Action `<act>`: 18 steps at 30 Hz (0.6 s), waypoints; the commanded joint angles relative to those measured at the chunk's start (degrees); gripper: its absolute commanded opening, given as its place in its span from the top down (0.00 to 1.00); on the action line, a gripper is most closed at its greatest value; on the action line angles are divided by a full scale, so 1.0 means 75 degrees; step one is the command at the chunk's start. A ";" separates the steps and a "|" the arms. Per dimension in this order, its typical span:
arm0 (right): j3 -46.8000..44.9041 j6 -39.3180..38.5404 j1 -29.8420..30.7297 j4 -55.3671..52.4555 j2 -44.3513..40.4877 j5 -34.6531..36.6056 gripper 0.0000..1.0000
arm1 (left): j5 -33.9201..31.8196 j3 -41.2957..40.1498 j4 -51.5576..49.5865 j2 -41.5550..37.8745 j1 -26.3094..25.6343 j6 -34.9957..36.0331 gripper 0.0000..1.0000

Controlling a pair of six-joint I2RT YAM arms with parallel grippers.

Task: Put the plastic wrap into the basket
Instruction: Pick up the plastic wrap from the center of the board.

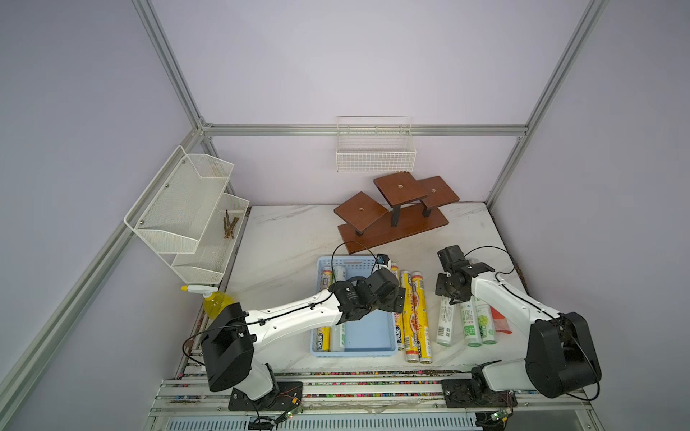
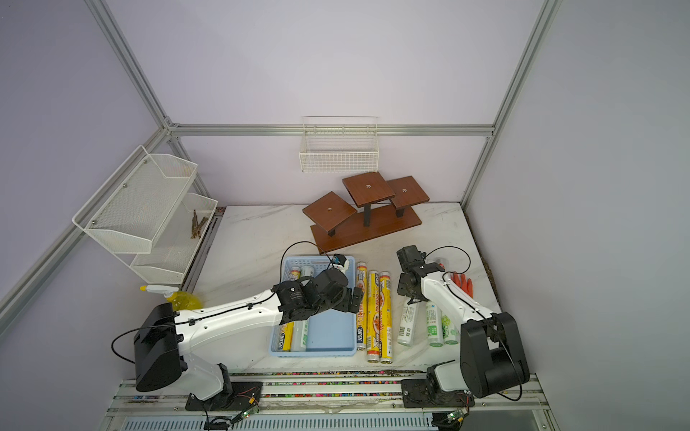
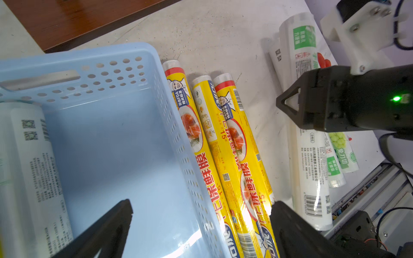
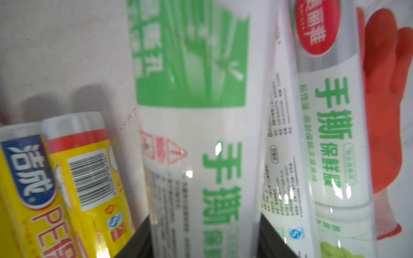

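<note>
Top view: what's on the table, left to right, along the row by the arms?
Yellow spray bottle → light blue basket → three yellow rolls → three whitish rolls → red glove.

Pale lilac walls (image 1: 336, 56) are closing in the cell on three sides under even, soft light. Aluminium frame (image 1: 280, 130) is running up the corners and across the back wall. White wire basket (image 1: 375, 156) is hanging from the back rail. White two-tier mesh shelf (image 1: 179, 209) is hanging on the left frame, with brown sticks (image 1: 228, 225) lying in its lower tier. Dark wooden tiered stand (image 1: 392, 220) is standing at the rear of the white marbled tabletop (image 1: 291, 239). Yellow spray bottle (image 1: 214, 302) is sitting at its left edge.
</note>
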 commanded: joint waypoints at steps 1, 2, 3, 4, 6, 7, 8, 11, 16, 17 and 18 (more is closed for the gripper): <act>0.0400 -0.0242 0.0086 -0.0337 -0.0487 -0.0138 0.66 | -0.0514 -0.0226 0.0540 -0.0595 0.0021 -0.0157 0.00; 0.0464 -0.0275 0.0103 -0.0382 -0.0592 -0.0271 0.66 | -0.0570 -0.0342 0.0624 -0.0710 0.0029 -0.0157 0.00; 0.0533 -0.0319 0.0122 -0.0448 -0.0684 -0.0394 0.66 | -0.0615 -0.0443 0.0722 -0.0776 0.0032 -0.0157 0.00; 0.0614 -0.0347 0.0139 -0.0528 -0.0740 -0.0522 0.66 | -0.0670 -0.0532 0.0785 -0.0992 0.0032 -0.0157 0.00; 0.0818 -0.0428 0.0181 -0.0672 -0.0890 -0.0867 0.66 | -0.0849 -0.0727 0.0867 -0.1294 0.0032 -0.0163 0.00; 0.0896 -0.0470 0.0213 -0.0693 -0.0962 -0.1061 0.66 | -0.0941 -0.0812 0.0919 -0.1398 0.0034 -0.0157 0.00; 0.0979 -0.0500 0.0242 -0.0702 -0.1050 -0.1335 0.66 | -0.1040 -0.0929 0.0971 -0.1518 0.0032 -0.0157 0.00; 0.1130 -0.0468 0.0418 -0.0479 -0.1312 -0.2283 0.66 | -0.1355 -0.1280 0.1152 -0.1883 0.0043 -0.0148 0.00; 0.1053 0.0226 0.1057 0.0586 -0.1519 -0.3810 0.66 | -0.1744 -0.1735 0.1215 -0.2395 0.0077 -0.0110 0.00; 0.0978 0.0469 0.1221 0.0930 -0.1512 -0.4094 0.66 | -0.1834 -0.1797 0.1145 -0.2475 0.0091 -0.0116 0.00; 0.0902 0.0716 0.1415 0.1295 -0.1480 -0.4335 0.66 | -0.1901 -0.1856 0.1084 -0.2568 0.0107 -0.0132 0.00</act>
